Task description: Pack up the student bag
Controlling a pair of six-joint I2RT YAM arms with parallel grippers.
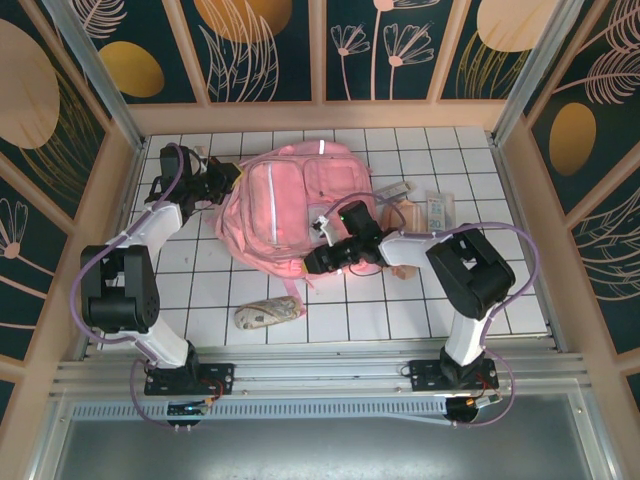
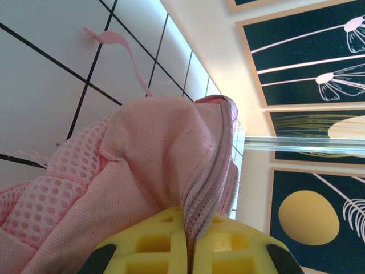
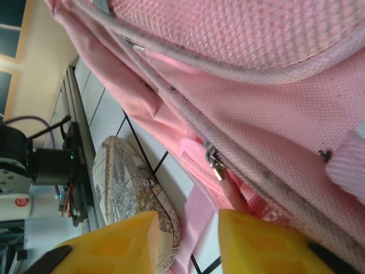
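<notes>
The student bag [image 1: 290,200] lies flat on the bench [image 1: 400,300], far-centre. Left hand [image 2: 188,251] is clamped shut on its zip edge; right hand [image 3: 188,240] is part open at the zip pull [image 3: 214,162], gripping nothing. My read is that packing has barely started: the patterned pouch [image 1: 268,313] sits outside the bag.

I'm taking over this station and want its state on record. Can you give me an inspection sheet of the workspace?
Surface: white tiled table.
Job's things: pink backpack lying mid-table.
Clutter: patterned pouch near the front edge; peach pouch and a small packet right of the backpack.
Grippers: left gripper shut on the backpack's fabric; right gripper open by a zip pull.
Cables: purple cables looped along both arms.
Surroundings: wood-framed walls with dark floral panels.
</notes>
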